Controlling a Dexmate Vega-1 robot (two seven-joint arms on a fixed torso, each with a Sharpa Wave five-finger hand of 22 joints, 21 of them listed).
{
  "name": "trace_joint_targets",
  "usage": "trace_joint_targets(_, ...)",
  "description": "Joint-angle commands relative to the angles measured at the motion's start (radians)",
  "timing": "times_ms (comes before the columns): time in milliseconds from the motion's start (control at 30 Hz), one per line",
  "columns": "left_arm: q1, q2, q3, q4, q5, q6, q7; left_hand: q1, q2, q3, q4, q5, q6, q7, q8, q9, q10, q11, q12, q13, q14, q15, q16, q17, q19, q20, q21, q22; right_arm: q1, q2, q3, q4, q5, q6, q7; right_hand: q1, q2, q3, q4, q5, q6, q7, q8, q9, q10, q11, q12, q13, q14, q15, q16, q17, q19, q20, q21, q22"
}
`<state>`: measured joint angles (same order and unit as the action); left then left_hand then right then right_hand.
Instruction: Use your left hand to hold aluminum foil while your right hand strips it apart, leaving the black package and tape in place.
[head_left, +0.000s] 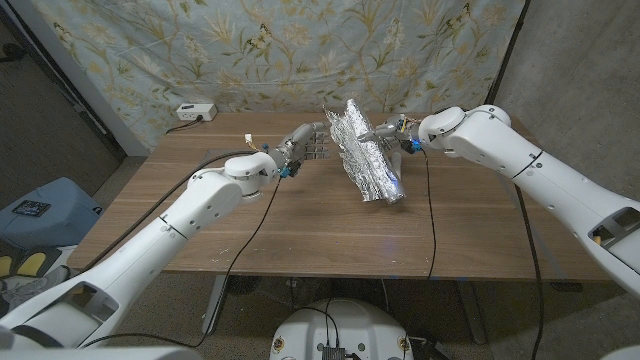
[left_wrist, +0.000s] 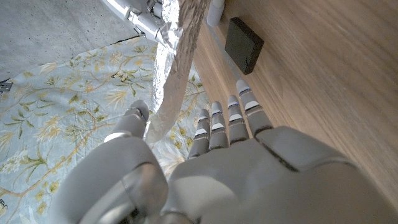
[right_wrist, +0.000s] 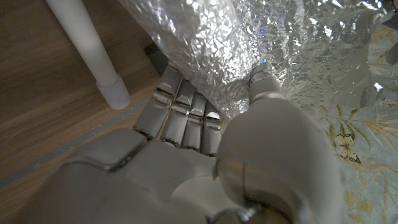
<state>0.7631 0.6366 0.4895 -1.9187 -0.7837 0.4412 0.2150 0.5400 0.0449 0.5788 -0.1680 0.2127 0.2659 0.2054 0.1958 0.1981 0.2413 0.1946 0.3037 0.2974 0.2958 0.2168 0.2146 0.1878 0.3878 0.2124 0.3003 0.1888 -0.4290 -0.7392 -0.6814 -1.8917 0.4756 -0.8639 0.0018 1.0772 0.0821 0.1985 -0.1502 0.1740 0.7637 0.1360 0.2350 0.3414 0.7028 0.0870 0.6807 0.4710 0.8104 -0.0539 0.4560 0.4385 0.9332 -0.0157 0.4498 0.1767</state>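
Observation:
A crumpled sheet of aluminum foil (head_left: 362, 150) stands raised over the middle of the table, its lower end (head_left: 390, 195) clear of the wood. My right hand (head_left: 398, 135) is at its right side and grips the foil (right_wrist: 249, 43), thumb pressed on the front and fingers (right_wrist: 180, 109) underneath. My left hand (head_left: 305, 145) reaches to the foil's left edge. Its fingers (left_wrist: 227, 121) are straight and its thumb (left_wrist: 132, 121) stands apart, with a foil strip (left_wrist: 171, 81) running between them and no grip showing. A black package (left_wrist: 244, 42) lies on the table beyond, next to a white tube (right_wrist: 84, 50).
A white power box (head_left: 195, 110) sits at the table's far left edge. A floral cloth (head_left: 280, 45) hangs behind the table. Black cables (head_left: 430, 220) trail from both wrists across the wood. A blue object (head_left: 45, 210) lies on the floor at the left.

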Motion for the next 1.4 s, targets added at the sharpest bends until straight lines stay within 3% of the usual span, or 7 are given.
trace_joint_targets(33,-0.066,-0.026,0.041,0.036,-0.033,0.073,-0.060,0.019,0.002,-0.008,-0.001,0.000,0.001,0.009,0.005,0.002,0.008,0.004,0.014,0.011,0.014,-0.001,-0.005,0.003,0.014,0.000,0.006,0.003,-0.012,-0.001,0.008,-0.006,-0.004,-0.003,-0.012,0.059,0.050,0.009,0.000,0.006,0.003,-0.006,0.001,0.006,0.001,-0.003,0.005,0.010,0.012,-0.010,-0.001,0.005,-0.002,0.002,-0.005,0.001)
trace_joint_targets(433,-0.094,-0.034,0.058,0.066,-0.058,0.114,-0.091,0.048,0.008,-0.027,0.001,0.001,-0.001,0.009,0.005,0.005,0.014,0.003,0.040,0.042,0.032,-0.002,-0.008,0.005,0.025,0.000,0.005,0.006,-0.005,0.009,0.003,0.001,-0.015,-0.001,-0.018,0.059,0.050,0.009,0.001,0.006,0.003,-0.006,0.001,0.009,0.001,-0.003,0.008,0.017,0.013,-0.009,-0.003,0.007,0.000,0.001,-0.005,0.001)
trace_joint_targets(533,-0.102,-0.043,0.062,0.084,-0.072,0.124,-0.103,0.111,0.036,-0.026,-0.007,0.018,0.006,0.009,0.009,0.008,0.011,0.007,0.063,0.074,0.040,-0.003,-0.012,0.007,0.028,0.000,0.002,0.009,-0.005,0.010,0.005,0.002,-0.014,0.000,-0.019,0.061,0.051,0.010,0.000,0.006,0.003,-0.006,0.001,0.010,0.002,-0.003,0.010,0.019,0.012,-0.012,-0.004,0.009,-0.001,0.001,-0.006,0.001)
trace_joint_targets(733,-0.118,-0.061,0.070,0.116,-0.092,0.144,-0.116,0.160,0.043,-0.040,-0.005,0.040,0.026,0.009,0.015,0.013,0.034,0.003,0.094,0.108,0.062,-0.004,-0.008,0.008,0.045,0.000,0.006,0.012,-0.003,0.009,0.005,-0.001,-0.017,-0.001,-0.019,0.061,0.052,0.010,0.001,0.006,0.003,-0.008,0.000,0.011,0.001,-0.003,0.010,0.020,0.015,-0.011,-0.004,0.010,-0.001,0.001,-0.006,0.001)
trace_joint_targets(1000,-0.146,-0.088,0.094,0.156,-0.082,0.172,-0.098,0.241,0.039,-0.069,-0.003,0.090,0.127,0.010,0.031,0.022,0.175,-0.040,0.212,0.180,0.200,-0.033,0.015,0.008,0.142,-0.004,0.042,0.012,-0.011,0.000,0.012,-0.004,-0.013,0.003,-0.017,0.059,0.053,0.010,0.003,0.006,0.005,-0.009,0.000,0.012,0.005,-0.005,0.013,0.022,0.015,-0.014,-0.005,0.012,-0.002,0.001,-0.007,0.001)
trace_joint_targets(1033,-0.150,-0.093,0.097,0.162,-0.079,0.175,-0.095,0.245,0.045,-0.067,0.001,0.095,0.140,0.010,0.033,0.023,0.175,-0.035,0.218,0.186,0.215,-0.033,0.018,0.009,0.149,-0.001,0.044,0.011,-0.012,-0.001,0.012,-0.005,-0.013,0.004,-0.016,0.060,0.054,0.011,0.003,0.007,0.005,-0.010,0.000,0.012,0.003,-0.005,0.012,0.022,0.016,-0.014,-0.006,0.012,-0.001,0.001,-0.007,0.001)
trace_joint_targets(1400,-0.179,-0.138,0.110,0.221,-0.073,0.193,-0.086,0.293,0.038,-0.049,0.000,0.144,0.310,0.003,0.068,0.037,0.345,-0.128,0.334,0.239,0.393,-0.116,0.034,0.004,0.283,-0.048,0.095,0.006,-0.016,-0.017,0.017,-0.007,-0.014,0.016,-0.004,0.058,0.056,0.011,0.004,0.007,0.009,-0.012,0.000,0.014,0.005,-0.004,0.012,0.023,0.017,-0.015,-0.010,0.013,-0.004,-0.001,-0.009,0.001)
